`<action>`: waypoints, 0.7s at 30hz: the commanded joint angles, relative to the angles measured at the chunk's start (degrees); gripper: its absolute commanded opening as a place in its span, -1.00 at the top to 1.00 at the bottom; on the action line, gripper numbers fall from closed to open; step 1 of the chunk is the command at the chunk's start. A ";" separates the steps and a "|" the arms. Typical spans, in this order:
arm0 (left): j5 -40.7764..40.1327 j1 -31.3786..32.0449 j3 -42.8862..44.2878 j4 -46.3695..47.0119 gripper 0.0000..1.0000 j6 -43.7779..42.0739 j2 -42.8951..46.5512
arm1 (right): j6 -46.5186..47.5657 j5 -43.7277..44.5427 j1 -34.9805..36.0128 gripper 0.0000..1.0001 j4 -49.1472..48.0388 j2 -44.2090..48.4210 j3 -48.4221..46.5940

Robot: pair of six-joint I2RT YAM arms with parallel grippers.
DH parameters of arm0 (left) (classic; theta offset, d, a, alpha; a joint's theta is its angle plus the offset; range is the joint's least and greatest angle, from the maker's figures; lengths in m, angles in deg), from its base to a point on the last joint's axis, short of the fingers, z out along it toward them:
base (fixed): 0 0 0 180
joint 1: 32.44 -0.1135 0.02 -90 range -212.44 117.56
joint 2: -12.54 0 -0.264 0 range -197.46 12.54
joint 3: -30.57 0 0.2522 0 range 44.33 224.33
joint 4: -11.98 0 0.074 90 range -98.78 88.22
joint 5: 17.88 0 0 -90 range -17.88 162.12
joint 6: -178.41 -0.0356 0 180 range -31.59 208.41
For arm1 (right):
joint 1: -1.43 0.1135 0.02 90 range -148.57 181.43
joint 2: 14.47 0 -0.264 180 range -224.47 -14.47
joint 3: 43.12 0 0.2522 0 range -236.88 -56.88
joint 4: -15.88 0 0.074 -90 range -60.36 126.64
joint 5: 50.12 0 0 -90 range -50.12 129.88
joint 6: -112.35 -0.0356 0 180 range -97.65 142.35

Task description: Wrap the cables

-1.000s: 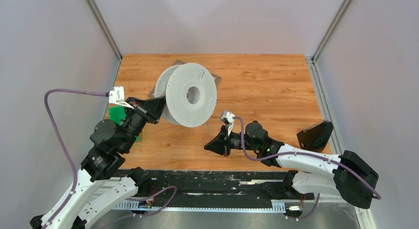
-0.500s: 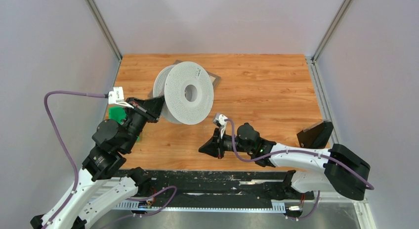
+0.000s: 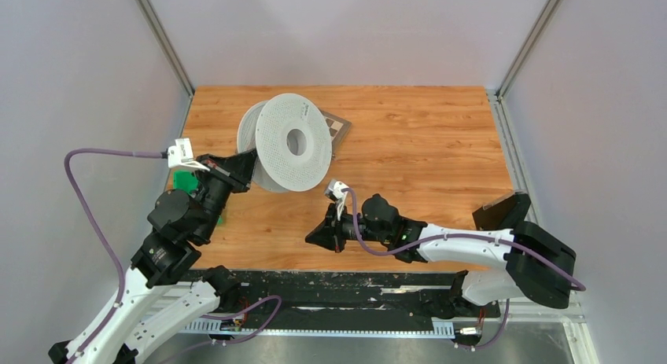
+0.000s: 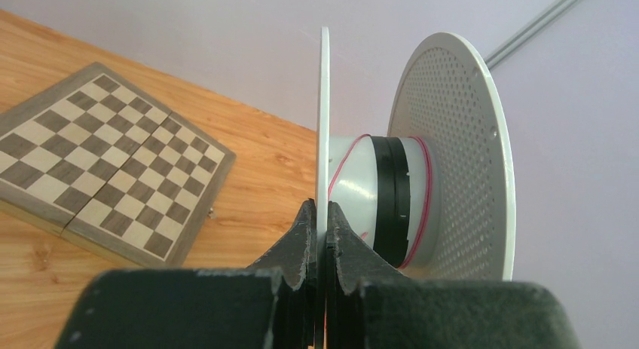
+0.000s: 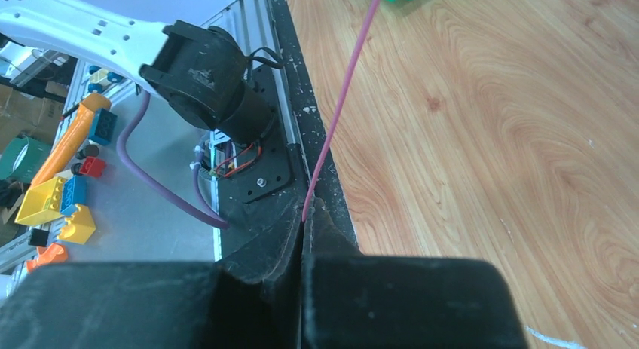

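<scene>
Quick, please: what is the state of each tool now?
The left tool is closed on the spool flange.
The right tool is closed on the pink cable.

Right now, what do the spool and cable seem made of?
The spool looks like matte white plastic: thin, stiff flanges with neat rows of holes. The cable looks like a thin pink cord, probably plastic-sheathed, smooth and taut; its core is hidden.

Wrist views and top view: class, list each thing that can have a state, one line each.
spool: held up in the air, gripped.
left claw: shut on the spool.
pink cable: few turns on the spool, rest pulled straight.
right claw: shut on the pink cable.
chessboard: unfolded, lying flat.
</scene>
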 commanded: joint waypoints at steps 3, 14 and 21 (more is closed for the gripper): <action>-3.44 -0.13 0.24 5.33 1.00 1.57 1.12 | -2.19 0.99 0.71 0.97 -0.87 -0.93 -2.66; -7.67 0.00 2.68 1.48 1.00 -15.90 -6.85 | 6.95 8.88 2.26 1.00 24.05 -1.44 -16.42; -14.46 2.81 2.83 0.89 1.00 -31.41 -12.34 | 13.07 8.46 2.17 1.00 29.84 -2.13 -23.40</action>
